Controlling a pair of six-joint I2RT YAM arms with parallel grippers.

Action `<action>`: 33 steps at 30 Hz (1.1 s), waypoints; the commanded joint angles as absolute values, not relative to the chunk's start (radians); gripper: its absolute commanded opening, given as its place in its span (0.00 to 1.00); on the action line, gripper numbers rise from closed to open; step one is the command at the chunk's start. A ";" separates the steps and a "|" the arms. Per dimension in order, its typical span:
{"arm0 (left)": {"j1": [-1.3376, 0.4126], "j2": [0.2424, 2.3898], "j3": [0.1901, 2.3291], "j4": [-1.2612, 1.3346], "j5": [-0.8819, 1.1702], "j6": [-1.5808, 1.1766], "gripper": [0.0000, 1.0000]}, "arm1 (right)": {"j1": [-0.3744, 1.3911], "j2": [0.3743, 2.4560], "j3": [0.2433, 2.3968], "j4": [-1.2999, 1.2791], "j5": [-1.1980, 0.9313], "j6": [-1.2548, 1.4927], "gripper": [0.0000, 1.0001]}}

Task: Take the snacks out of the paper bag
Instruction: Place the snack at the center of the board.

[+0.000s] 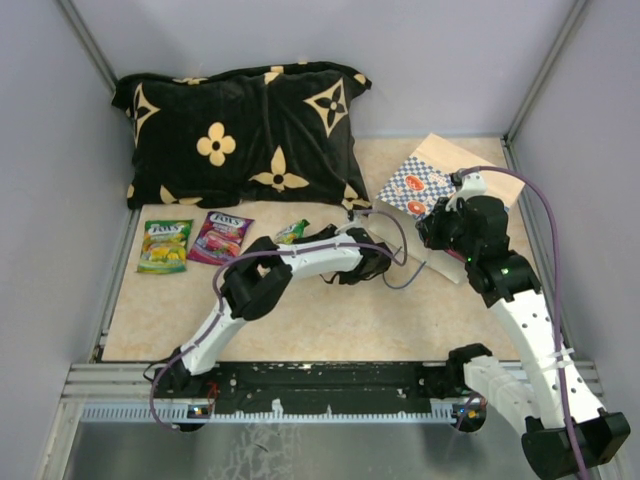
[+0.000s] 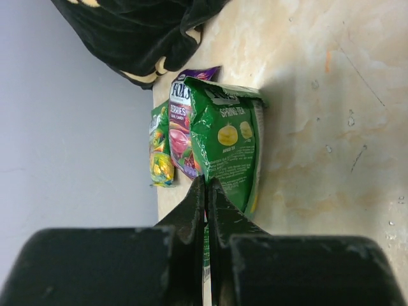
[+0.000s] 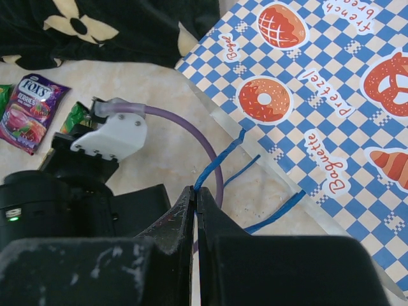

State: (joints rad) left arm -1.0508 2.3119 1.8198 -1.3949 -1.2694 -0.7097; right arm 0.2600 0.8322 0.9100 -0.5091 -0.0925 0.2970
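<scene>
The paper bag lies tilted at the back right, blue-and-white checkered with orange pastry pictures; it also shows in the right wrist view. My right gripper is shut on the bag's blue cord handle; it shows in the top view just in front of the bag. My left gripper is shut on the edge of a green snack packet, held near the table's middle. A magenta packet and a green-yellow packet lie flat at the left. The bag's inside is hidden.
A black cushion with tan flowers fills the back left, just behind the lying packets. Grey walls close in the left, back and right. The left arm's purple cable loops close to the bag's handles.
</scene>
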 commanded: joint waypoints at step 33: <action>-0.888 2.611 2.135 -1.392 -1.063 -0.667 0.02 | 0.270 0.827 0.926 -0.459 -0.100 0.285 0.00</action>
